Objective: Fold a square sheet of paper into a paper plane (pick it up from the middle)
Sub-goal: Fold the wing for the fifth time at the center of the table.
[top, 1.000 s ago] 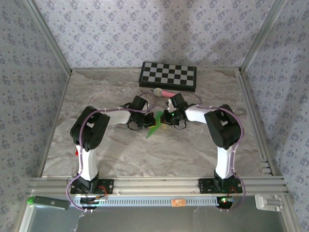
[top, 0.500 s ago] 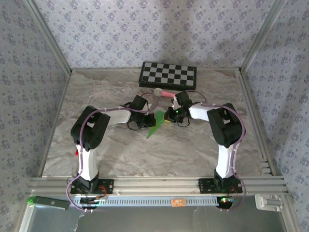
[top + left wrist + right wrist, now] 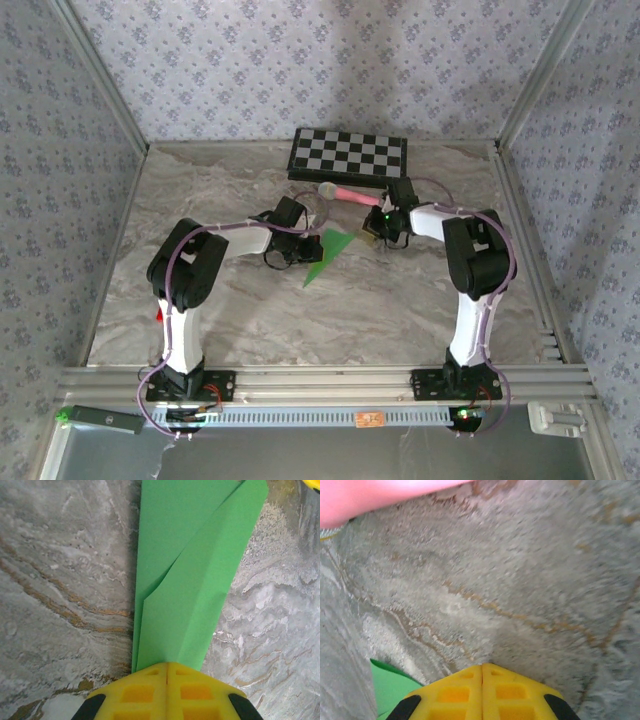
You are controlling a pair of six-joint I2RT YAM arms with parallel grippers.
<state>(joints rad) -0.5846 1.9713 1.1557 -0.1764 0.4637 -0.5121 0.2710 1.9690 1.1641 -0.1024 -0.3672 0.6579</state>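
Mid-fold: left gripper (image 3: 167, 669) clamps a creased bright green paper sheet (image 3: 195, 580) fanning ahead of its fingertips; right gripper (image 3: 481, 672), closed empty alongside, must likely open for the flap

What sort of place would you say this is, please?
Probably a robot test booth: a left arm and right arm bolted to a metal rail, wallpapered walls enclosing a marbled table, and props such as green paper and a checkered board.
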